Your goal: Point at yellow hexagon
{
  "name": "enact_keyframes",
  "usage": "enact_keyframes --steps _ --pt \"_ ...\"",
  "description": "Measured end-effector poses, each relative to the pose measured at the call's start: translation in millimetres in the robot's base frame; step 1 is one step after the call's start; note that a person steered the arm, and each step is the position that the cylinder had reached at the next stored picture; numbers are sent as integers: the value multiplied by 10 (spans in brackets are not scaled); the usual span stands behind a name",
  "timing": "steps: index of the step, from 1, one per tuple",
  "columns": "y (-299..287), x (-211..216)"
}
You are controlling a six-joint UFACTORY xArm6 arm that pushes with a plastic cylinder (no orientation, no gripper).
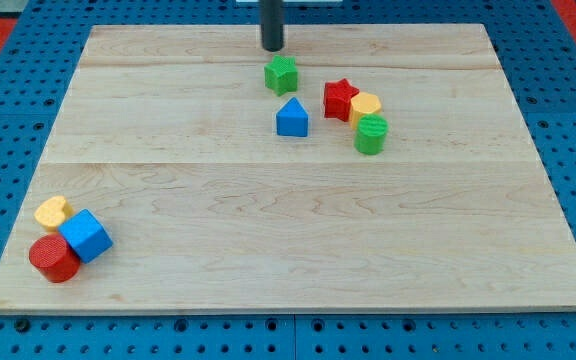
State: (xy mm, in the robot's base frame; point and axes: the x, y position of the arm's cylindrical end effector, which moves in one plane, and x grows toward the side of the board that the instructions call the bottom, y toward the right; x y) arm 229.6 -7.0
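Wooden board (288,230), pale, on blue pegboard; largest item. Rod's tip (272,47) stands near the view's top, just above the green star (281,74); no jaws exist, nothing held. Yellow hexagon (366,104) lies right of the tip, touching the red star (340,99) and green cylinder (372,134). Judged light, rigid, easily slid; compact, no evident long axis or heading. Approach from the free upper-right side.
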Motion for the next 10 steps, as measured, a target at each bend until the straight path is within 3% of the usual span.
enact_keyframes --steps 2,6,10 --pt "97 23" --pt "1174 245" --pt "1124 919"
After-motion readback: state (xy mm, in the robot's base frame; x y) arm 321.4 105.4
